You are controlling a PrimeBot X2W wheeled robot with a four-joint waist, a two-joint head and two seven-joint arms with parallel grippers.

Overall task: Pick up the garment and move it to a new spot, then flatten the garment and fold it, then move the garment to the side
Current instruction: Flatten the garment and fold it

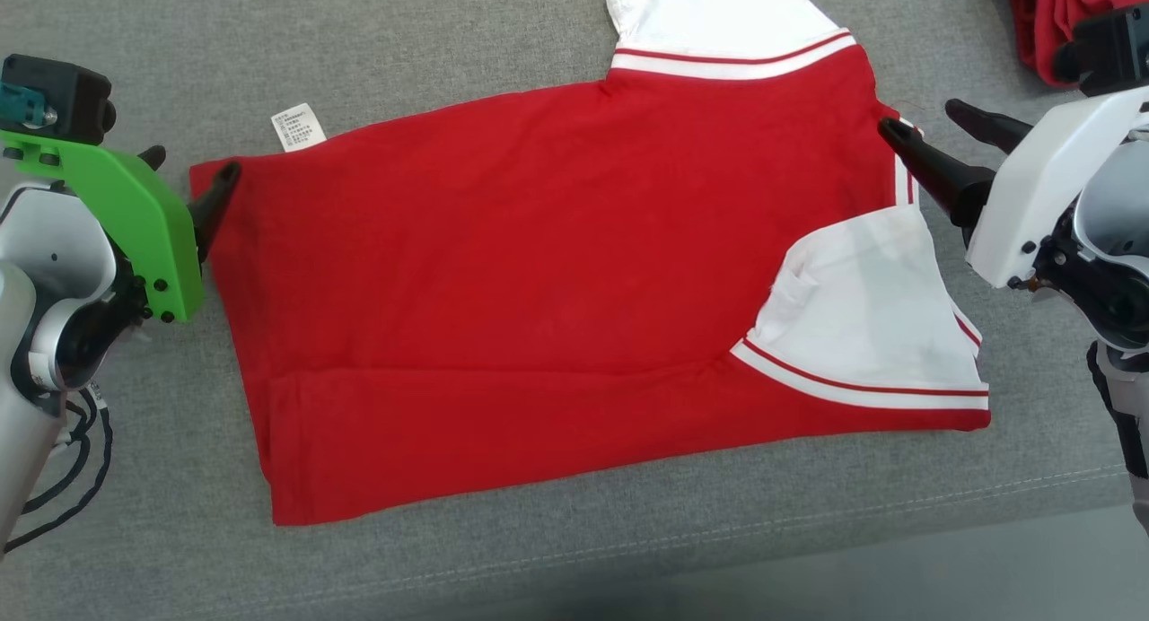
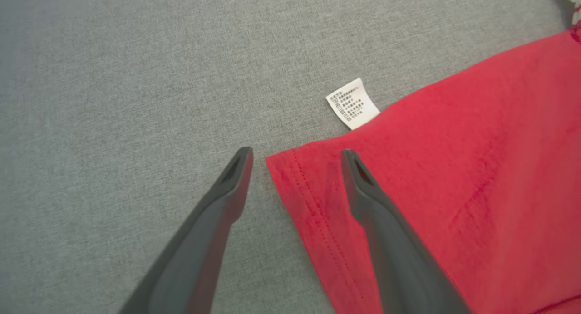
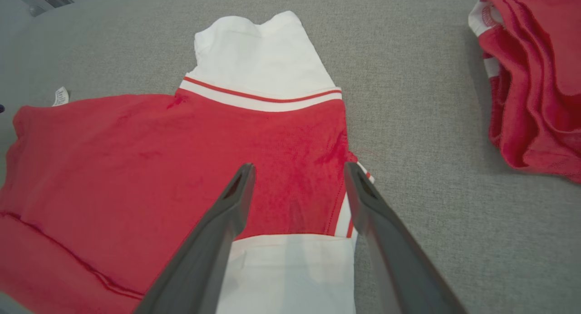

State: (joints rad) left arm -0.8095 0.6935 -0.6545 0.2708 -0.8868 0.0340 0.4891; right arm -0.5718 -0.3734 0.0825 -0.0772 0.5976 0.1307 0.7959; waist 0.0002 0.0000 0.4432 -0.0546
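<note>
Left tool [image 1: 190, 163] [image 2: 296, 154]: jaws wide, holding nothing; middle left of the head view. In its wrist view it straddles the garment's hem corner, one finger over red cloth, the other over grey.
Right tool [image 1: 921, 118] [image 3: 298, 168]: jaws wide, empty; upper right of the head view, with its fingertips at the garment's right edge. I cannot tell if they touch it.
Garment [image 1: 539, 271] [image 2: 454, 169] [image 3: 136, 155]: one red shirt, spread flat across the centre of the head view on the grey fabric surface [image 1: 449, 29].
Sleeves: two, white with red-striped bands. The upper sleeve [image 1: 709, 11] is cut off by the top edge; the lower sleeve [image 1: 862, 316] is folded over the red body.
Care label [image 1: 298, 126] [image 2: 352, 103] [image 3: 60, 96]: one white tag at the upper left edge of the garment. It carries rows of small print, too small to read.
Red pile [image 1: 1041, 20] [image 3: 535, 78]: upper right corner of the head view, cut off by the frame. It shows layered red cloth with white trim, and the number of pieces cannot be told.
</note>
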